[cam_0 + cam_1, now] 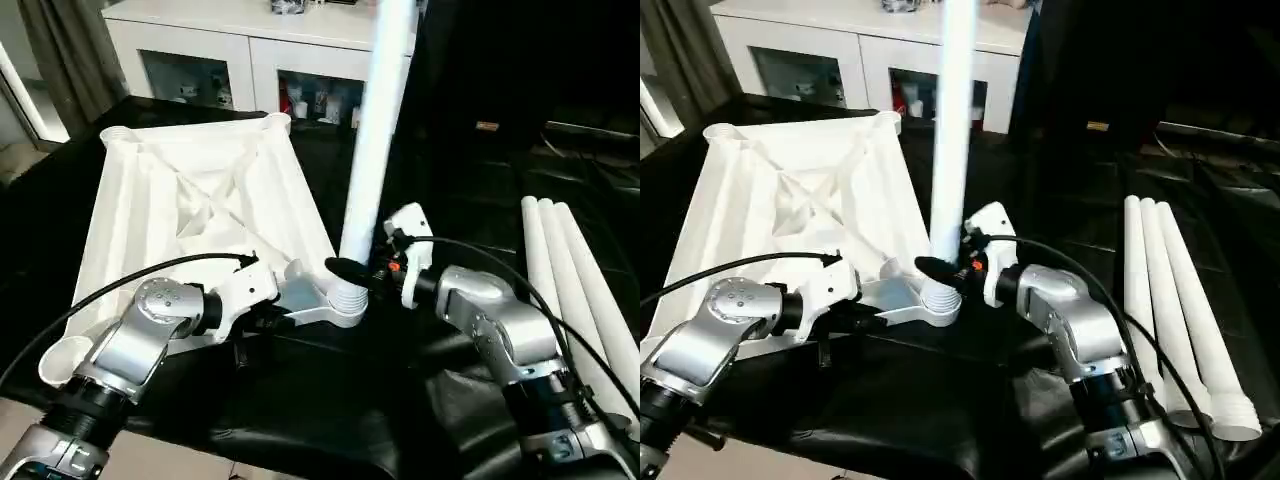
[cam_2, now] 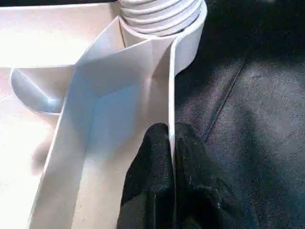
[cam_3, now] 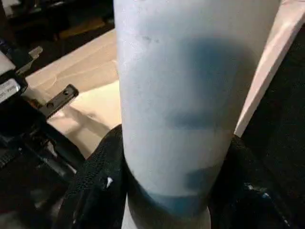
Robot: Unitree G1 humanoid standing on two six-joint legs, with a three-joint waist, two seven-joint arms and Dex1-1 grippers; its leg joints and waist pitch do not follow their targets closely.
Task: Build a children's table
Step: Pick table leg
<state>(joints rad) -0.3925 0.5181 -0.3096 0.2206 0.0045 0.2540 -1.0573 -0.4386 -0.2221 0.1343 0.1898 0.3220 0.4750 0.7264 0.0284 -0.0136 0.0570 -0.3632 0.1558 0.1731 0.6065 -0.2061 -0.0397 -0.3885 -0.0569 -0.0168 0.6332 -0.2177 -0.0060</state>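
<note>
- Children's table top point(image 1: 200, 200), white and ribbed, lies underside up on a black surface point(image 1: 330, 400), in front of a white cabinet point(image 1: 250, 50).
- Left pincer point(image 2: 171, 143) is pressed together on the top's thin side wall, just beside a corner socket point(image 2: 190, 38).
- Right pincer point(image 1: 365, 270) is clamped around an upright white leg point(image 1: 378, 140), whose ribbed end sits in that socket.
- Three spare legs point(image 1: 1160, 290) lie side by side to the robot's right.
</note>
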